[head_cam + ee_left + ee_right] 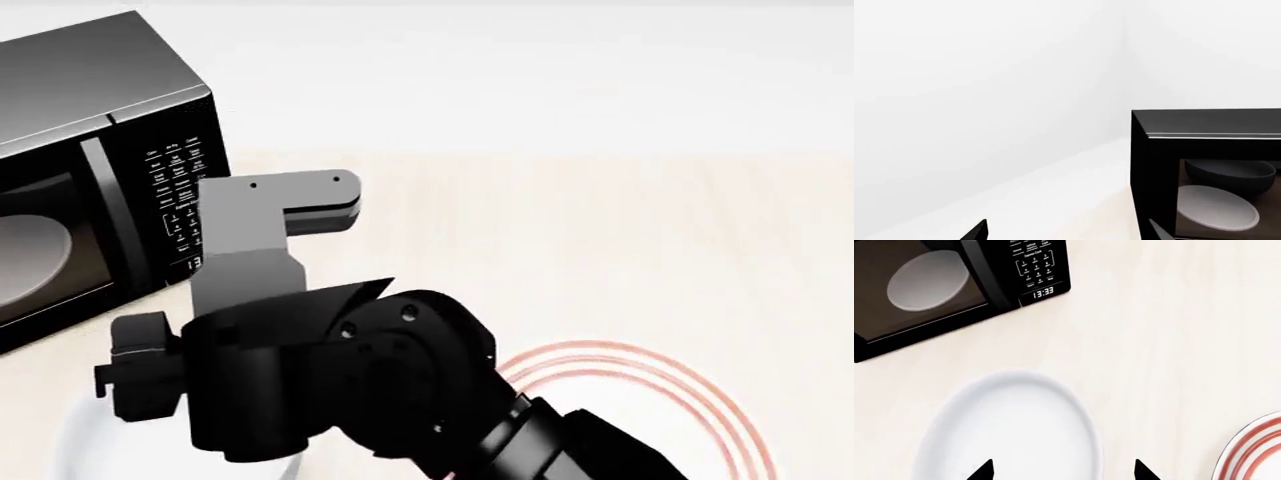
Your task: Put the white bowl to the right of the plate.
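The white bowl (1011, 425) sits on the pale table between the microwave and the plate. Only part of its rim and inside shows in the head view (70, 440), at the lower left. The plate (1254, 452), with its red rings, lies at the edge of the right wrist view. It is partly hidden by my arm in the head view (627, 385). My right gripper (1063, 471) is open above the bowl. One fingertip (984, 471) is over the bowl's inside and the other is outside its rim, on the plate's side. My left gripper (1067, 234) is open and empty, facing the wall and the microwave.
A black microwave (94, 200) stands at the back left, its door shut, with a pale round tray (927, 280) showing inside. It also shows in the left wrist view (1207, 150). My right arm (400, 390) blocks the middle of the head view.
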Motion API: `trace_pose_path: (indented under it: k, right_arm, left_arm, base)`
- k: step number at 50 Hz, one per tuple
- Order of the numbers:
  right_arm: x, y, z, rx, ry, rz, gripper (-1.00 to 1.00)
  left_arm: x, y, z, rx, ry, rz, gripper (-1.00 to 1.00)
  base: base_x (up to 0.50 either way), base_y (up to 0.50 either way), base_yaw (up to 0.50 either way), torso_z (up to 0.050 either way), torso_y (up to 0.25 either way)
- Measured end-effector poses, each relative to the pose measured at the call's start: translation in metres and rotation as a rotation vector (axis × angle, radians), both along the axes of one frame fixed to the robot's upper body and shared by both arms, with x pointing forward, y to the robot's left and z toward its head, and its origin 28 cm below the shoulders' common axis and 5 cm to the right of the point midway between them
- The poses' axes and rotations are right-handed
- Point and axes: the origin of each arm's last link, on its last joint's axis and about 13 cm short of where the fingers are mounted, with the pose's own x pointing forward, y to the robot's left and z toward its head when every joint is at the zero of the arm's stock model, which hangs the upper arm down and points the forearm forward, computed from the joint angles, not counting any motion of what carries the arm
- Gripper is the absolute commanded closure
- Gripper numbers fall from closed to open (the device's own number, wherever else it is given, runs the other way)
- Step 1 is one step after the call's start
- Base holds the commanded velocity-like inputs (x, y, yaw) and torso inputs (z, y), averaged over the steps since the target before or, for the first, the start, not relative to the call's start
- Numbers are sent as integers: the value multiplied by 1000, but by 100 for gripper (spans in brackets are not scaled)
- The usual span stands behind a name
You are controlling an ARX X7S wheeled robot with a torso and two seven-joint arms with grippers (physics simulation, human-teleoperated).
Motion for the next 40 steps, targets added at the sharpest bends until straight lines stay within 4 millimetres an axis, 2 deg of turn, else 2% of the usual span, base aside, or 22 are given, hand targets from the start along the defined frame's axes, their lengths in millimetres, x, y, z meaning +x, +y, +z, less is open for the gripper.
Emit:
trace_pose_path:
  k: [25, 40]
  right_arm:
    - [8, 10, -42, -45, 63, 17, -100]
    - [14, 10, -60, -39, 103, 7, -100]
  left_arm:
    - [-1, 0, 0, 1, -3, -2, -100]
    - [-2, 0, 0, 2, -4, -1, -100]
  base:
    - [0, 0, 0, 0, 0]
    - [0, 0, 0, 0, 0]
